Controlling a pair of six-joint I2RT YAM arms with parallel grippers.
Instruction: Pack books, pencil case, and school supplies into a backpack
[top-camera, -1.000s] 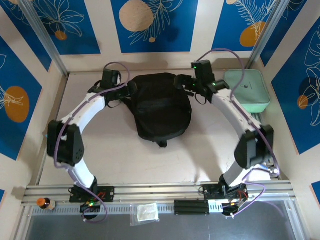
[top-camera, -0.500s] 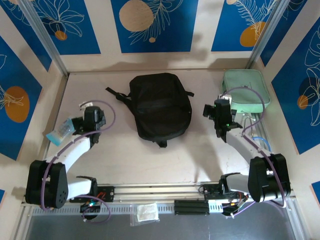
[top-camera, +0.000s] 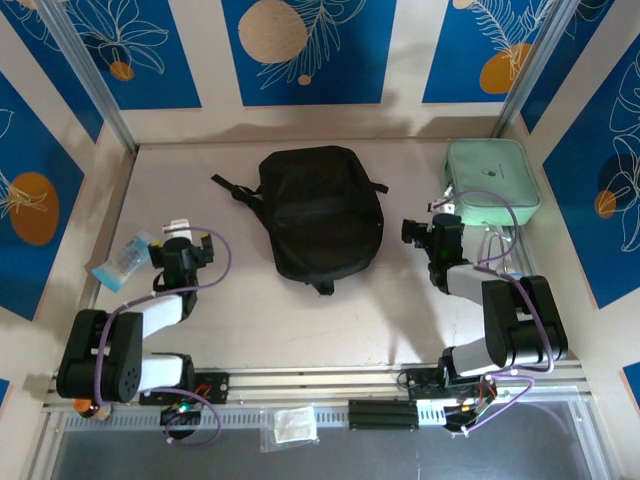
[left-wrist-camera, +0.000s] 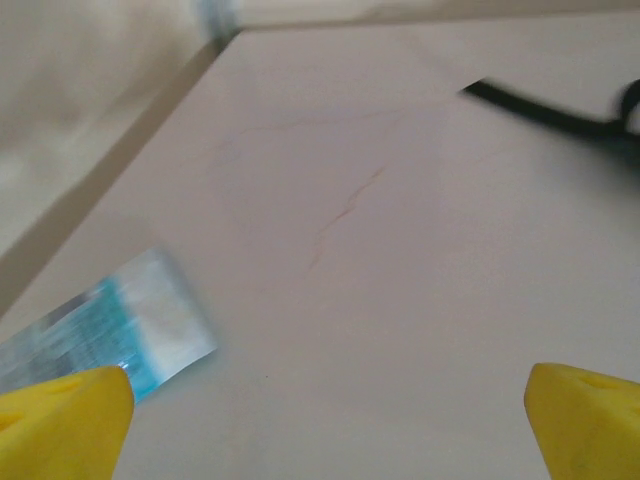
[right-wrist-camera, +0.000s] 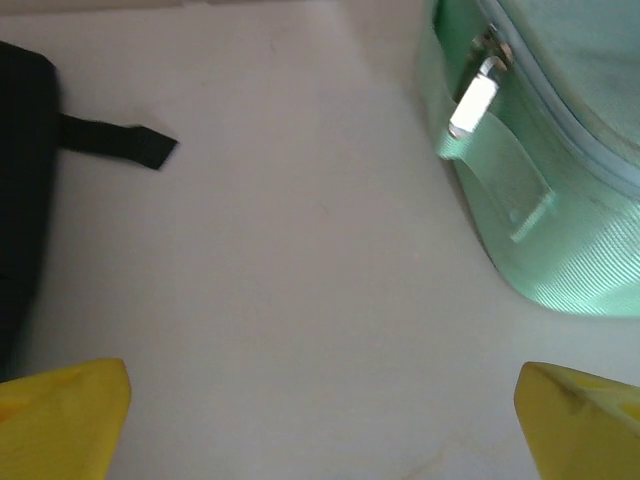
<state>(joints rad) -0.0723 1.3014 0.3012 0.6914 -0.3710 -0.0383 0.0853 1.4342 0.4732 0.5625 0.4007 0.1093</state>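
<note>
Black soft fabric backpack (top-camera: 322, 213) lies flat mid-tabletop, toward the far edge. Left gripper (left-wrist-camera: 325, 428) is spread wide and empty, near the left edge beside a light-blue see-through packet (left-wrist-camera: 110, 335). Right gripper (right-wrist-camera: 325, 420) is spread wide and empty, just short of the mint-green zip case (right-wrist-camera: 540, 170) in the far right corner. Risk: spread fingers may shove case or packet aside, or snag the loose strap (right-wrist-camera: 115, 140) and drag the backpack.

Black backpack (top-camera: 322, 212), mint-green case (top-camera: 492, 178)
</note>
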